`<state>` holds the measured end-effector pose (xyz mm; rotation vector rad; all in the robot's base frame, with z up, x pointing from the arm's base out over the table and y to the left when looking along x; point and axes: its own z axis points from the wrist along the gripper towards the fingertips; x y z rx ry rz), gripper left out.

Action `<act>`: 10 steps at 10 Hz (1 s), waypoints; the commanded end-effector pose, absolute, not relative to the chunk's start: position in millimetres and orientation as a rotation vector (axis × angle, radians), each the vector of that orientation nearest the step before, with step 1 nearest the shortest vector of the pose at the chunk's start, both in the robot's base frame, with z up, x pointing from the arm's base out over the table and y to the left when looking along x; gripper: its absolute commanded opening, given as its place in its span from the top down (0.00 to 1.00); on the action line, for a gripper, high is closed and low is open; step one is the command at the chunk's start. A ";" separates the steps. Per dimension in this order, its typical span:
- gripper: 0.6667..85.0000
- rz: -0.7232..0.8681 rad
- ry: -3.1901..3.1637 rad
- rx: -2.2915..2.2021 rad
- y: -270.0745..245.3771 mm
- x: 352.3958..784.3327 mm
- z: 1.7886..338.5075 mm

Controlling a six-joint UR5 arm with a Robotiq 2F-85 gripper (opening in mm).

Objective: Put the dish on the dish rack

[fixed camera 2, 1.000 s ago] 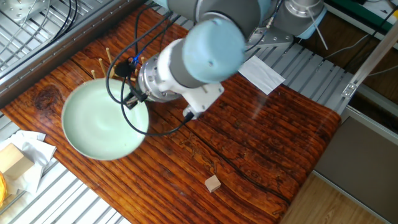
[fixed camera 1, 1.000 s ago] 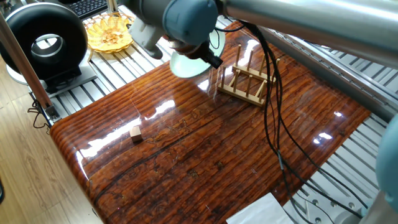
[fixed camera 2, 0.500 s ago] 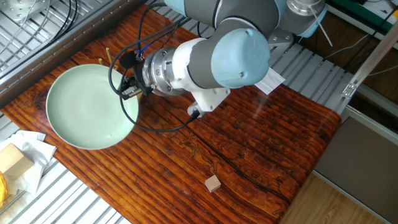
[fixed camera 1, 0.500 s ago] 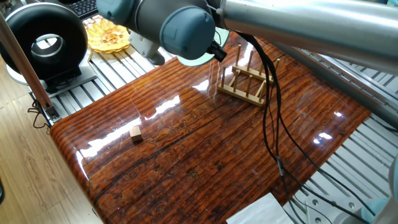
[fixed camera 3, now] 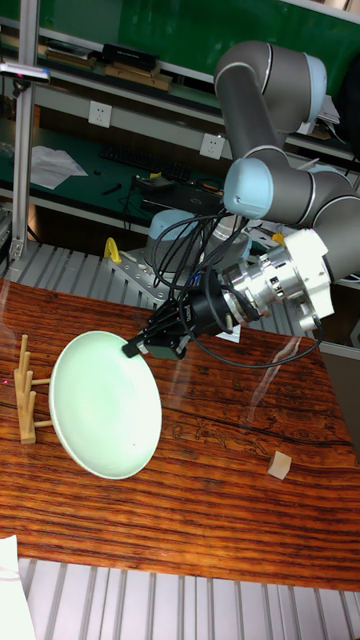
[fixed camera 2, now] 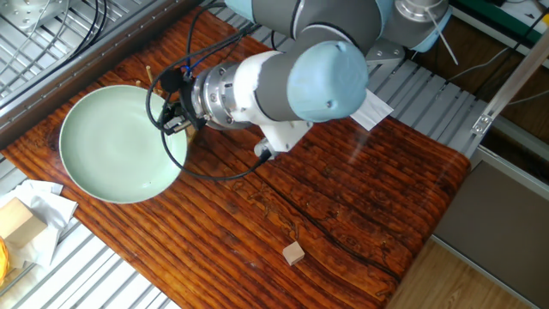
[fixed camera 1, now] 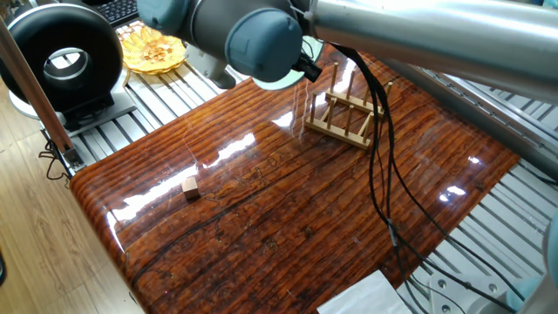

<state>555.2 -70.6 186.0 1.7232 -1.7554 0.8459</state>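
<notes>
- End effector (fixed camera 3: pixel 135 348) clamped on the dish (fixed camera 3: pixel 105 405) rim, dish tilted in the air just beside the rack (fixed camera 1: pixel 346 113).
- Surface (fixed camera 1: pixel 288 218): glossy striped dark wood; small cube (fixed camera 1: pixel 190 187) well apart.
- Slatted metal frame (fixed camera 1: pixel 144 109) around it, wood floor (fixed camera 1: pixel 35 244) below.

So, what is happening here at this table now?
A robot arm holds the pale green dish by its rim with the gripper and carries it in the air, tilted, close to the wooden dish rack. The dish is not yet between the pegs. A small wooden cube lies apart on the table, untouched.
</notes>
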 end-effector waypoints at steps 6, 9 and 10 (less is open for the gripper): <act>1.00 0.686 -2.009 1.863 -27.6 570.5 143.5; 1.00 0.696 -2.025 1.910 -20.3 580.0 140.2; 1.00 0.681 -2.052 1.923 -14.4 581.5 137.0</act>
